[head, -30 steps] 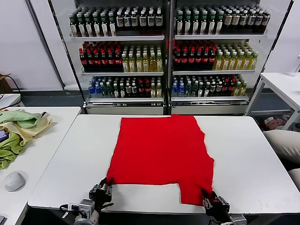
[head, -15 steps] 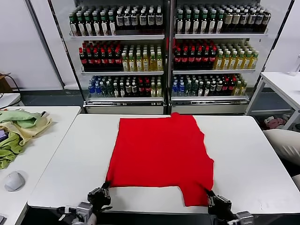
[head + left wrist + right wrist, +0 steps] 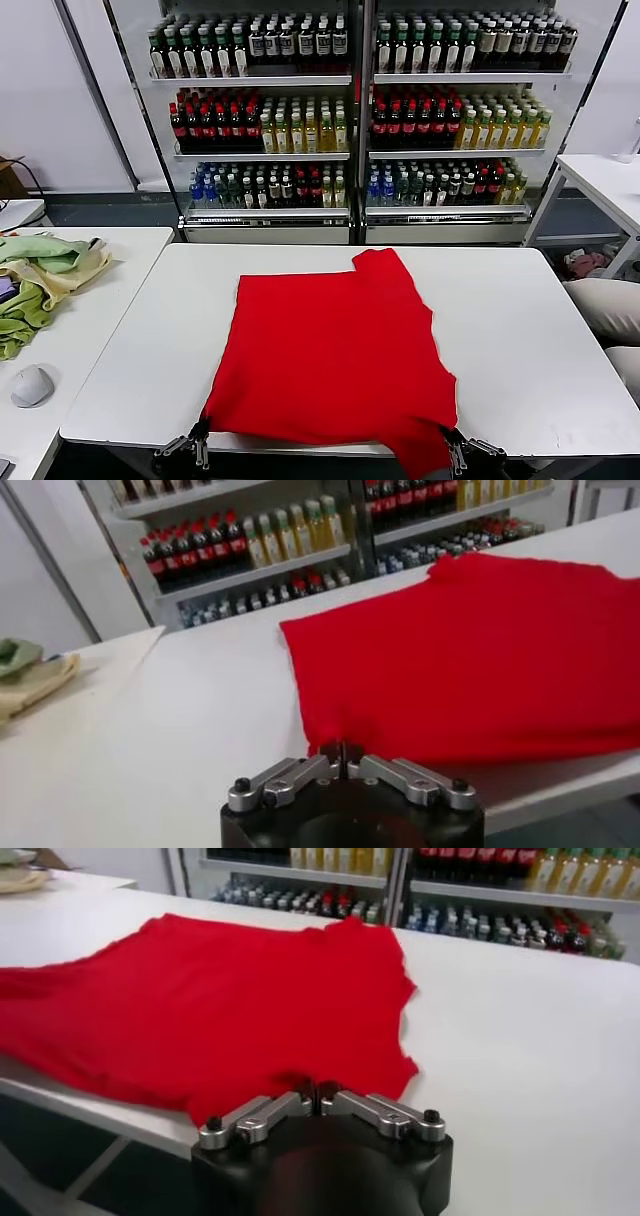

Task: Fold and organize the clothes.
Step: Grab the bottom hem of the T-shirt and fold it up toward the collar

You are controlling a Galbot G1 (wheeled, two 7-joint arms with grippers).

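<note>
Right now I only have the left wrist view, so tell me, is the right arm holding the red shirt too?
Observer: Yes, the right gripper has its fingers shut on the red T-shirt's near right corner.
Operator: My left gripper pinches the near left corner. Is the right side flat?
Observer: Mostly, but that corner hangs over the table's front edge.
Operator: Anything else on the side table?
Observer: A grey mouse, nearer than the pale green cloths.

The bright red T-shirt lies on the white table with its near corners lifted, its near hem overhanging the table's front edge.
</note>
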